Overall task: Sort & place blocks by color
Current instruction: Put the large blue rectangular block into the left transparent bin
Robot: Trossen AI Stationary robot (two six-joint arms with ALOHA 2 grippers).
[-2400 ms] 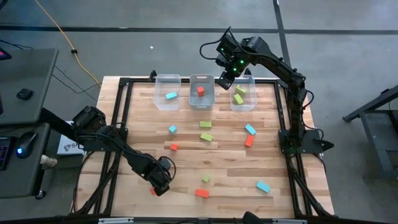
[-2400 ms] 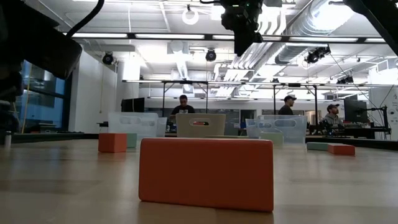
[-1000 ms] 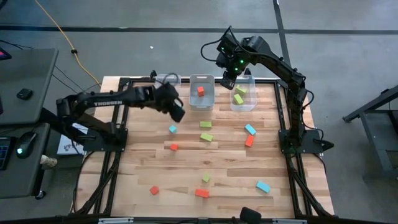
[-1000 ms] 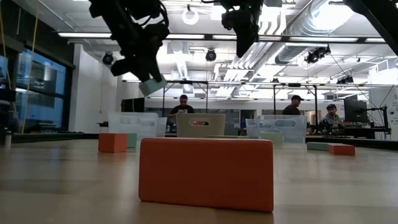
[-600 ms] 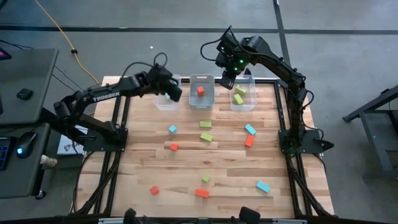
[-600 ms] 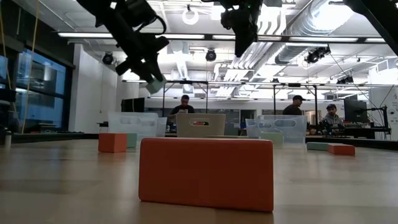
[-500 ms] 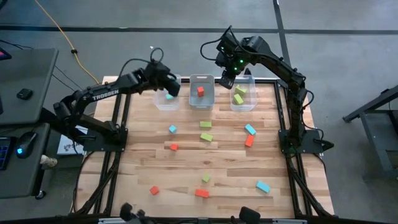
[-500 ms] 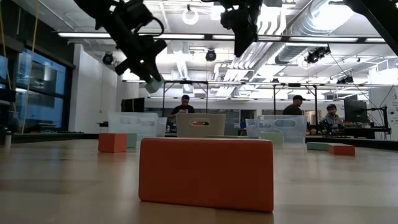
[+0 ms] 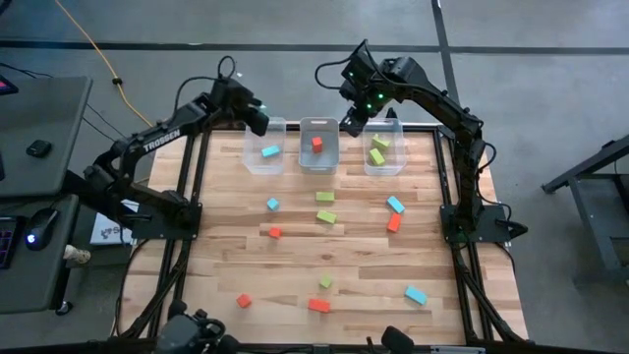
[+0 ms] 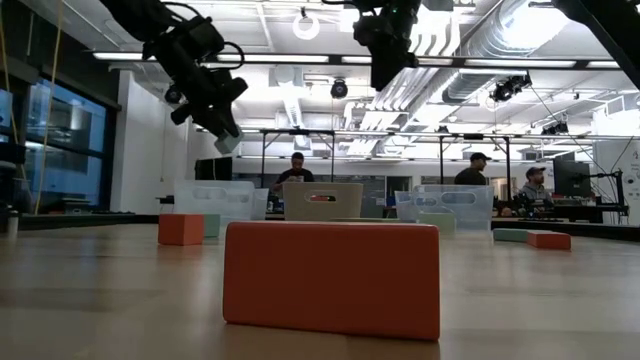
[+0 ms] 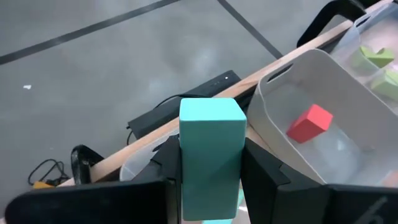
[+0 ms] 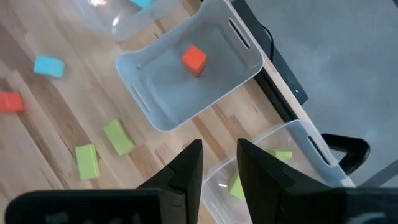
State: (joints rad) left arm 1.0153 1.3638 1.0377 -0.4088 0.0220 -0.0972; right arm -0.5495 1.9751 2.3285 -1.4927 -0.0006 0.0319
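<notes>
My left gripper (image 9: 257, 118) hangs high over the far-left corner of the left clear bin (image 9: 265, 157), shut on a light blue bar (image 11: 210, 155). That bin holds one blue block (image 9: 270, 151). My right gripper (image 9: 354, 120) is open by a narrow gap with nothing between its fingers. It hovers between the middle bin (image 9: 318, 157), which holds a red block (image 9: 317, 144), and the right bin (image 9: 385, 165), which holds green blocks (image 9: 377, 155). Several blue, red and green blocks lie flat on the wooden table (image 9: 226, 265), such as a red bar (image 9: 318, 306). My left gripper pinches the light blue bar between its two fingers (image 11: 261, 177), which lie on the bar's two opposite long sides (image 11: 186, 162). The bar's free end (image 11: 211, 112) sticks out past the fingertips. The fingers slant downward, and the bar is lifted clear (image 10: 228, 143), high above bins and table.
Loose blocks include blue ones (image 9: 272, 205) (image 9: 395, 205) (image 9: 416, 295), green ones (image 9: 326, 216) (image 9: 325, 282) and red ones (image 9: 275, 233) (image 9: 244, 301) (image 9: 393, 222). The three bins stand in a row at the far edge. People sit in the room beyond the table (image 10: 295, 170).
My left gripper, keeping hold of the blue bar, has swung from low over the near-left part of the table toward the far edge. It has ended over the bin's far-left corner. The right arm has stayed still.
</notes>
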